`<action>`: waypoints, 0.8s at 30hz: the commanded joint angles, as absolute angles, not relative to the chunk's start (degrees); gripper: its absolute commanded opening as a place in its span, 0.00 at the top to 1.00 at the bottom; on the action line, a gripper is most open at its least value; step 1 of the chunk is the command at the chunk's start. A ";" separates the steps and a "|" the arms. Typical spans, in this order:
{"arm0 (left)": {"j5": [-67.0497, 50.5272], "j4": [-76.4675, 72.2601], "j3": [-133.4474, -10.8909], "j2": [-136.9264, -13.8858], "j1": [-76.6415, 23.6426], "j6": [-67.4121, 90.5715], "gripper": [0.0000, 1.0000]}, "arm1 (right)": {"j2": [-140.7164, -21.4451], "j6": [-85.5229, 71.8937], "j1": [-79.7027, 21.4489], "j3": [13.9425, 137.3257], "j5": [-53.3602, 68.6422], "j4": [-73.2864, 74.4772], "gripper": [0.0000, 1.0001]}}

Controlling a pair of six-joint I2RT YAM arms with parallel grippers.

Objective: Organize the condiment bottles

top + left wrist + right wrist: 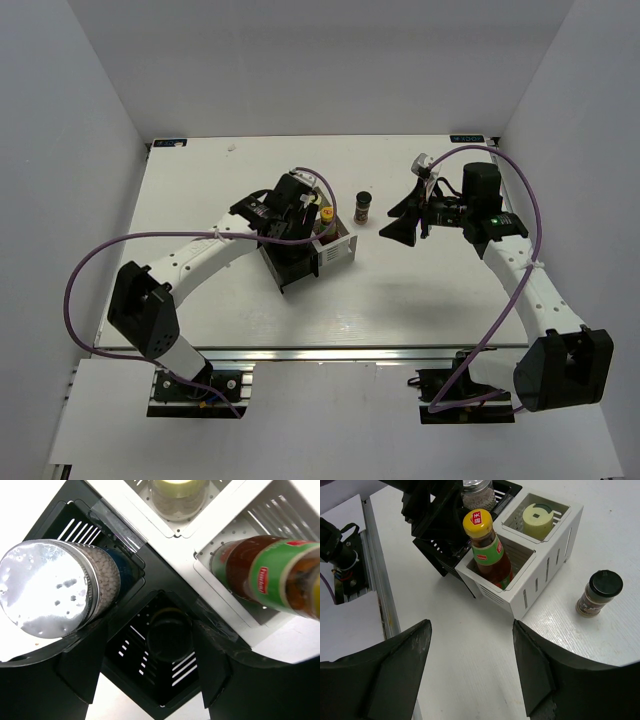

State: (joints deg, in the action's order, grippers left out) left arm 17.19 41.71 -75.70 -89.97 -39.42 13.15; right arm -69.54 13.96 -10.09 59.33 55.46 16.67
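The left gripper (150, 650), spread over the black-lidded jar (170, 636) seated in a black cell of the rack (150, 580), should rise straight, clear of the neighbouring silver-lidded jar (50, 587); the right gripper (470, 630), also spread, hangs short of the last spice jar (599, 594), loose on the table (570, 645).

The left arm (200, 262) rises from its base at the near left and stretches far and rightward toward the middle of the scene, its white forearm sloping up to a black wrist. The wrist is bent, so the left end effector (150, 635) points down. In the wrist view its two black fingers (80, 665) stand apart, jaws parted. The right arm (535, 290) climbs from its near-right base toward the far side and turns left at the wrist. The right end effector (395, 222) lies roughly level, pointing left, its fingers (390, 675) spread wide. A purple cable (80, 280) loops alongside each arm
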 commanded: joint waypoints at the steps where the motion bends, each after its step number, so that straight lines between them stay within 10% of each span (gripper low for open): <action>1: 15.91 40.78 -77.95 -85.78 -39.73 13.36 0.22 | -69.78 14.41 -9.76 59.94 56.69 17.05 0.28; 11: 14.85 44.56 -81.65 -76.05 -39.73 13.89 0.30 | -70.05 14.78 -9.84 60.56 51.35 17.41 0.28; 24: 33.39 34.45 -56.89 -50.36 -39.55 13.98 0.02 | -88.64 6.77 -20.56 74.16 12.75 9.84 0.13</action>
State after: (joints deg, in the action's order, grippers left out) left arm 27.44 36.29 -61.87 -48.47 -39.51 14.17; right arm -83.74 8.69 -17.74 68.18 23.44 12.19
